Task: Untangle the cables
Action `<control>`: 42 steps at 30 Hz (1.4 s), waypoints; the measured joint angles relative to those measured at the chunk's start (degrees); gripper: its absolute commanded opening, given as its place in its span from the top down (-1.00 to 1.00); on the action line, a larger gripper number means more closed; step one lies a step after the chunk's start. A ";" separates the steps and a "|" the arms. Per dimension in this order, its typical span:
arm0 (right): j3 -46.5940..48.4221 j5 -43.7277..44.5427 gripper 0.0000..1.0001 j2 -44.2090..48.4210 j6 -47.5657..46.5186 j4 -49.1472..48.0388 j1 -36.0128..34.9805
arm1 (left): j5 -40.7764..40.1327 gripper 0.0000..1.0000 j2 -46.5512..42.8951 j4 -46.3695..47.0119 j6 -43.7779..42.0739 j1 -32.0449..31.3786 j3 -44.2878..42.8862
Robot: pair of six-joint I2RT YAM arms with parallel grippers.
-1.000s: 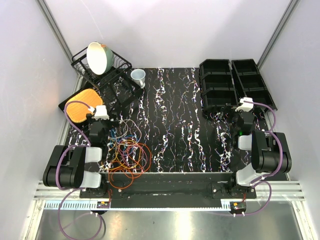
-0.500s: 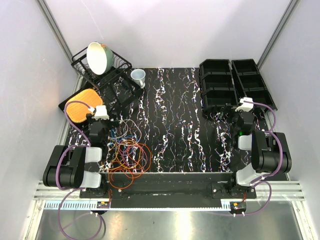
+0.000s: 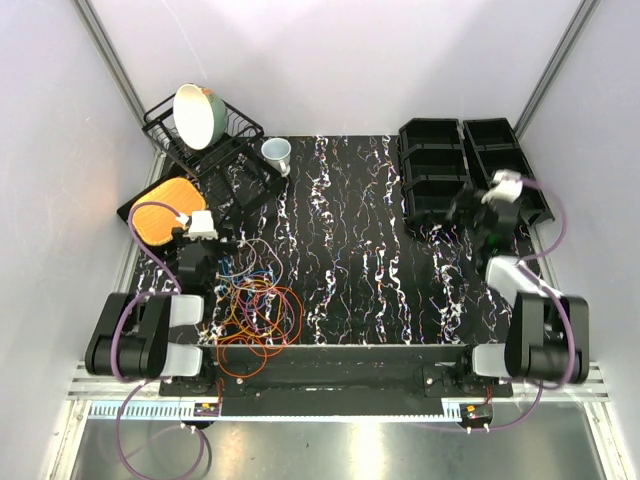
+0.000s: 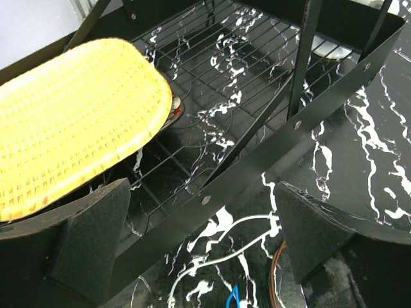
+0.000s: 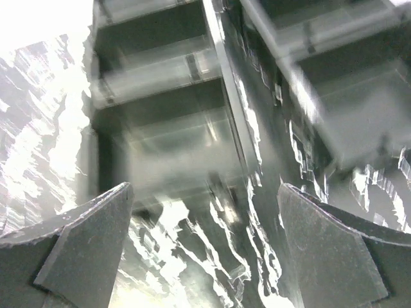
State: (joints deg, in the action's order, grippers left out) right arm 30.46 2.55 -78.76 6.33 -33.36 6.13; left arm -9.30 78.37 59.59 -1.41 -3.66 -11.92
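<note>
left end effector (image 4: 205, 224) is spread wide with nothing between the fingers, sitting low over the counter (image 3: 350, 250) at the far edge of the cables (image 3: 255, 310). Its wrist cam shows a white cable (image 4: 237, 234) looping on the counter right below the gap, plus a scrap of blue cable (image 4: 232, 299) and an orange curve (image 4: 275, 282) at the bottom edge. As far as I can tell it isn't touching any of them. Just ahead of it are the rack's (image 4: 218, 96) black bar and wire grid, with a woven yellow mat (image 4: 70, 115) off to the left

right end effector (image 5: 205, 218) is wide too, and empty. Its wrist cam is pretty blurry, but you can make out the black bins (image 5: 167, 128) straight ahead. From the top cam it's up over the near end of the bins on the right side of the counter, well apart from the cables

the cables are one tangled pile on the near-left part of the counter, beside the left arm. Big orange and red loops sit on the near side. The thinner purplish-white, blue and yellow bits are on the far side, closer to the left end effector. They're all overlapping each other

further out, the rack in the far-left corner holds a bowl (image 3: 197, 112) standing on its edge, and there's a pale cup (image 3: 277, 153) just beside it
</note>
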 measured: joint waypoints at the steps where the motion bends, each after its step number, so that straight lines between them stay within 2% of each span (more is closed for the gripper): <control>1: 4.02 -0.24 -0.99 1.70 0.74 5.42 0.00 | -0.13 -0.97 -0.98 -1.36 -0.02 -0.09 -0.02; 3: 12.31 -2.32 -0.99 4.83 2.21 14.82 0.00 | -1.75 -0.97 -5.46 -7.50 0.17 -0.87 -0.98; 6: 20.20 -7.96 -0.99 9.94 5.92 22.49 -0.02 | -5.46 -0.97 -17.81 -29.59 6.88 -3.23 -9.97; 9: 20.74 -12.81 -0.99 14.25 11.37 27.39 -0.02 | -11.76 -0.97 -24.48 -48.04 24.13 -3.80 -22.86; 11: 21.00 -15.91 -0.99 14.32 14.51 30.73 -0.02 | -11.87 -0.98 -27.89 -55.74 30.91 -1.42 -26.97; 15: 20.87 -19.82 -0.99 11.56 19.91 38.86 -0.04 | -11.52 -0.98 -31.32 -69.05 39.15 -0.02 -27.78; 18: 20.44 -20.22 -0.99 12.90 22.67 43.19 -0.09 | -11.52 -0.97 -35.32 -79.47 44.02 0.11 -25.07; 23: 19.45 -21.00 -0.99 19.17 26.99 45.59 -0.17 | -5.75 -0.97 -45.00 -85.66 45.00 0.66 -19.21; 27: 19.45 -23.43 -0.99 20.61 30.29 46.14 -2.80 | 0.17 -0.98 -45.48 -89.13 45.57 0.46 -17.42; 32: 19.41 -22.05 -0.99 20.35 33.18 48.15 -14.58 | 5.03 -0.98 -41.27 -92.24 45.92 0.17 -18.01; 33: 19.41 -21.57 -0.99 20.04 33.73 48.28 -19.67 | 5.68 -0.97 -39.89 -93.55 45.99 0.17 -18.82; 35: 19.52 -20.96 -0.99 18.86 34.71 48.30 -24.74 | 6.88 -0.97 -37.70 -95.30 46.01 0.17 -20.46; 40: 20.57 -16.98 -0.99 12.81 36.94 48.50 -37.53 | 10.80 -0.97 -32.61 -99.86 41.13 0.20 -29.83; 42: 20.87 -16.81 -0.99 9.75 37.99 47.17 -40.48 | 10.84 -0.97 -32.24 -99.58 39.52 0.15 -32.37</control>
State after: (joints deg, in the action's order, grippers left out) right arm 51.33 -14.26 -69.01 44.31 13.80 -34.35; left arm 1.54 46.13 -39.99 38.11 -3.51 -44.29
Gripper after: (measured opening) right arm 0.994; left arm 0.987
